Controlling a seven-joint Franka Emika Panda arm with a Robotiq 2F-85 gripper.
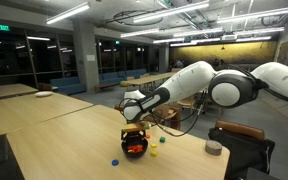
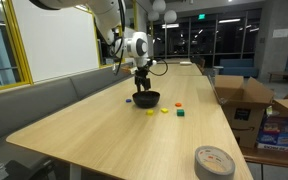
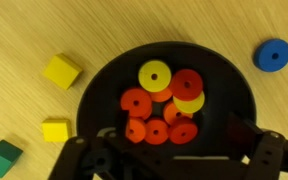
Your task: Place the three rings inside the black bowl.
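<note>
The claw (image 3: 172, 140) was held open directly above the black bowl (image 3: 94, 100). Its two fingers (image 3: 104, 152) were spread wide, one towards each side of the rim, and nothing was gripped between them. Straight below the claw, inside the bowl, a heap of small rings was seen. A yellow ring (image 3: 155, 75) was placed at the edge of the heap farthest from the fingers, and a second yellow ring (image 3: 192, 103) was pressed against a red ring (image 3: 187, 83). Several orange-red rings (image 3: 136, 103) were crowded under the gap between the fingers. A blue ring (image 3: 272, 55) was seen lying flat on the wooden table (image 3: 24, 30), outside the bowl, past the rim and out beyond one finger's side.

On the opposite side of the claw, a yellow block (image 3: 61, 71), a second yellow block (image 3: 55, 130) and a green block (image 3: 2, 157) were set on the wood, all clear of the bowl. The green block was the outermost from the claw.

In both exterior views the claw was shown pointing straight down, just over the bowl. Whether the rim was touched could not be told. A roll of tape (image 2: 214, 160) was seen well apart from the claw, near the table's edge.
</note>
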